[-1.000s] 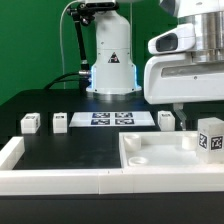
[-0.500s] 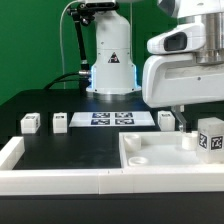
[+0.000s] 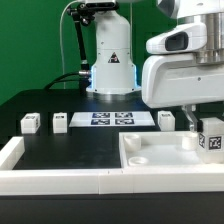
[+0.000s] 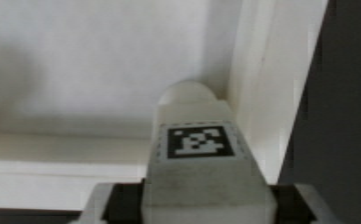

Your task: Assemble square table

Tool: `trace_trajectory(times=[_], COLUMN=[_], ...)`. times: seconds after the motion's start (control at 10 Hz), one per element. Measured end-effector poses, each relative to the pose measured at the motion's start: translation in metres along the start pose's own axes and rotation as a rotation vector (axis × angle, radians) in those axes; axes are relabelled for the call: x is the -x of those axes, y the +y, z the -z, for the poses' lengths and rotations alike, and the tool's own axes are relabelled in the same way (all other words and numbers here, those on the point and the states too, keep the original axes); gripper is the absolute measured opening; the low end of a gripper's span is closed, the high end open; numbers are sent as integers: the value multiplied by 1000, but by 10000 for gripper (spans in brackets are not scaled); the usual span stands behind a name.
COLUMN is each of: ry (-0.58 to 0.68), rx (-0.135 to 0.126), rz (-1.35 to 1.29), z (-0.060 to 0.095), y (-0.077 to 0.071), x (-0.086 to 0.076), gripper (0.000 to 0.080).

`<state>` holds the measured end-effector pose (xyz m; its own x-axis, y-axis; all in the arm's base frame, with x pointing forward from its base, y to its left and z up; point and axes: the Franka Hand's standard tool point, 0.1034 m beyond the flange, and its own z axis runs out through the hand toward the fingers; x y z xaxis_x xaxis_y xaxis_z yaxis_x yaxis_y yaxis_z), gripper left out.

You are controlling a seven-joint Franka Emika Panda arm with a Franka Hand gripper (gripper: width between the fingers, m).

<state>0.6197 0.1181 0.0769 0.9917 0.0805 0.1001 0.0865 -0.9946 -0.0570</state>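
1 leg post (image 3: pixel 210 141) stands upright at the front right corner of the square table slab (image 3: pixel 150 152), which lies lower right in the exterior frame. 2 jaws pinch this post from both sides, with no gap visible in the wrist view. 3 spare leg posts (image 3: pixel 30 123) sit mid-frame on the black bench (image 3: pixel 70 145), flanking the marker board (image 3: pixel 112 119).

Slab (image 3: pixel 165 150) and leg posts (image 3: pixel 30 123) on table (image 3: pixel 70 150)
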Motion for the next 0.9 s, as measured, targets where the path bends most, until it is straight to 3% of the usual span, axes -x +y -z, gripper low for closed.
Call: trace_trajectory(times=[0.1, 0.5, 0.9], ry=[0, 1, 2], rx=[0, -1, -7], rz=[0, -193, -621], z=[0, 0, 1], y=[0, 0, 0], x=[0, 0, 0], gripper=[291, 291, 292])
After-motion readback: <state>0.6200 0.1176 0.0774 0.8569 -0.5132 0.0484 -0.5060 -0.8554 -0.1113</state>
